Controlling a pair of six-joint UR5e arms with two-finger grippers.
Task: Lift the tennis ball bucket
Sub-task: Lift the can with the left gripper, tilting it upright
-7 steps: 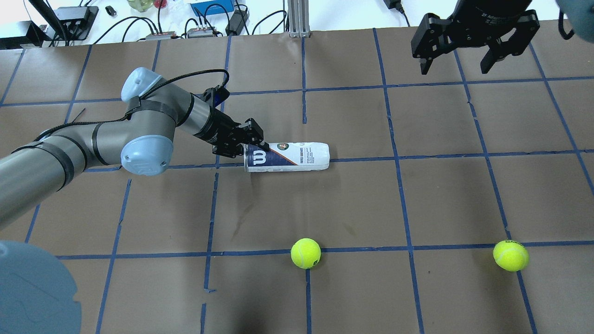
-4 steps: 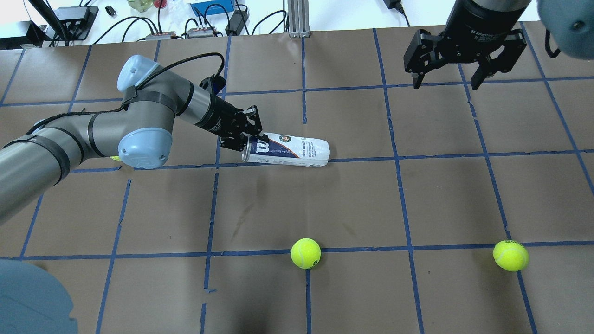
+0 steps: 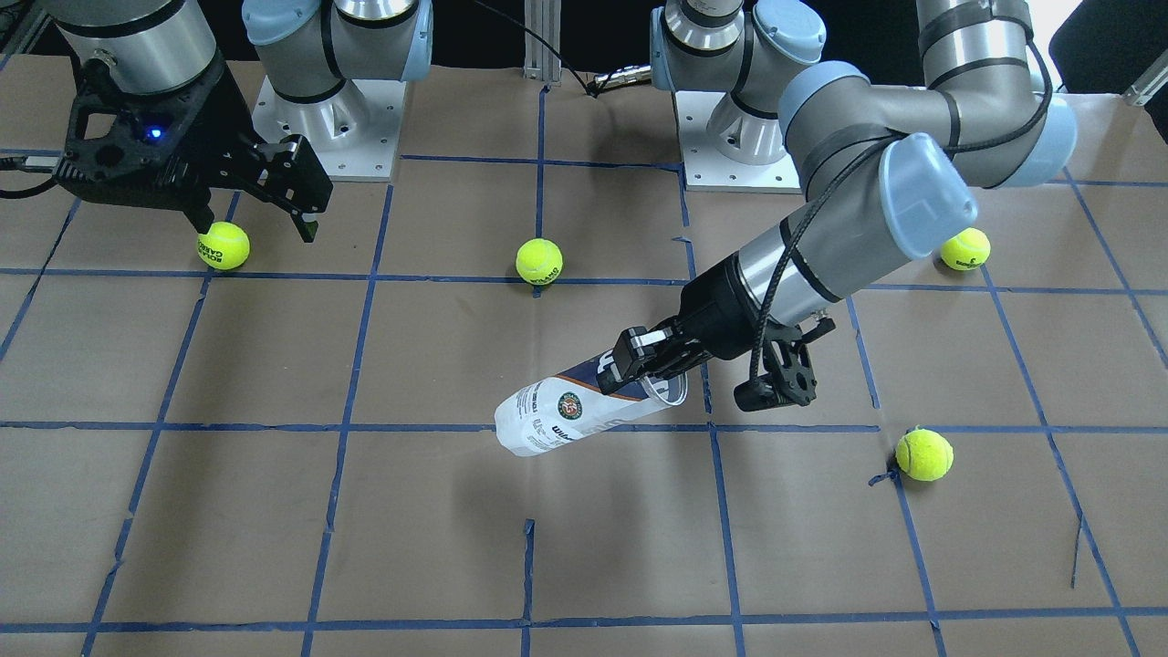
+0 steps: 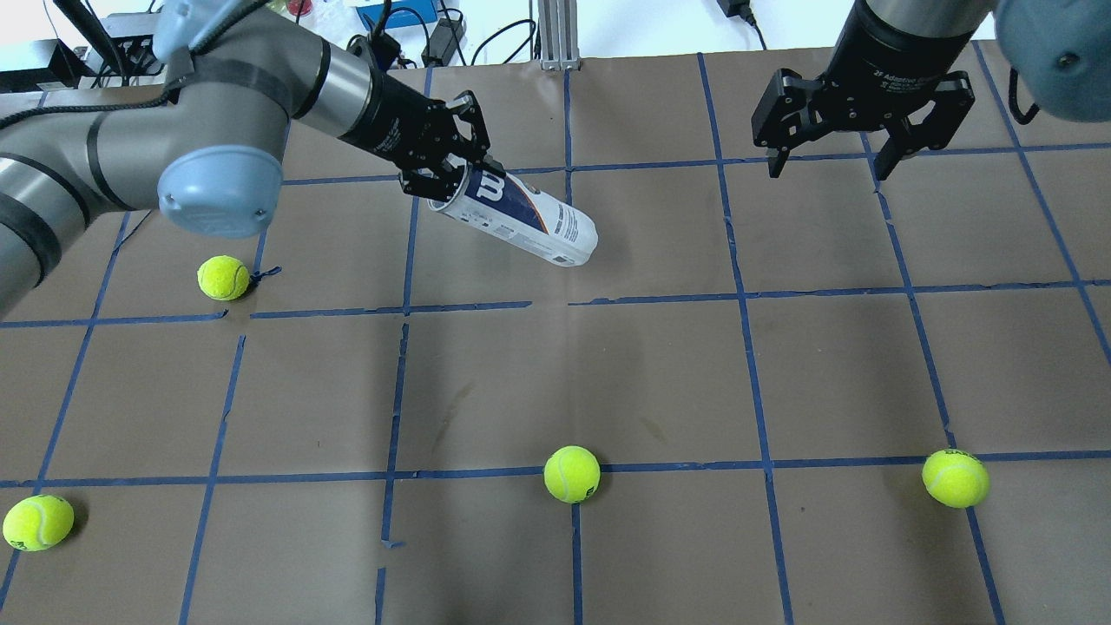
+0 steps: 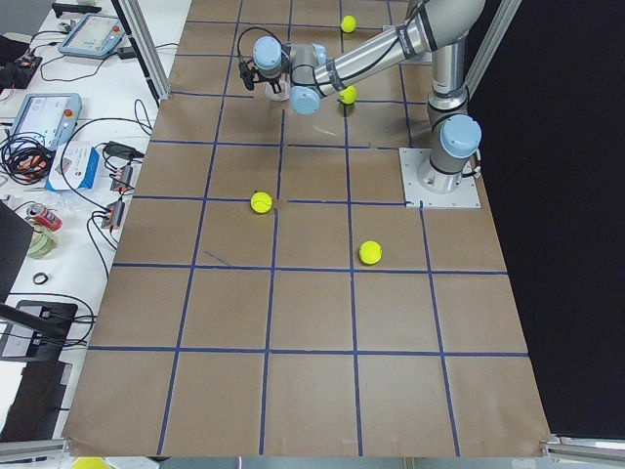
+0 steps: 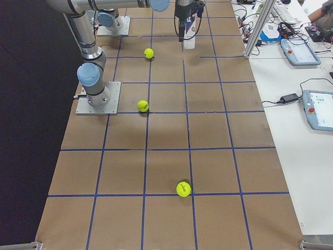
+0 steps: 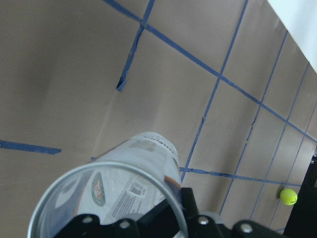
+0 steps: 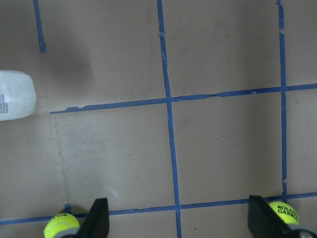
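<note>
Clear bucket point(image 4: 529, 219) pinched at open rim by left gripper point(image 4: 458, 176); long axis slants down, away from it, closed end lowest. Right gripper point(image 4: 829, 163) wide open, well apart.

tennis ball bucket point(image 8: 14, 95): your right wrist view cuts it at the left edge; only the closed end shows
left gripper point(image 7: 171, 214): the bottom edge of your left wrist view crops it
tennis balls point(image 8: 60, 226): two, cut by your right wrist view's bottom edge
side views: grip too small for you to judge
</note>
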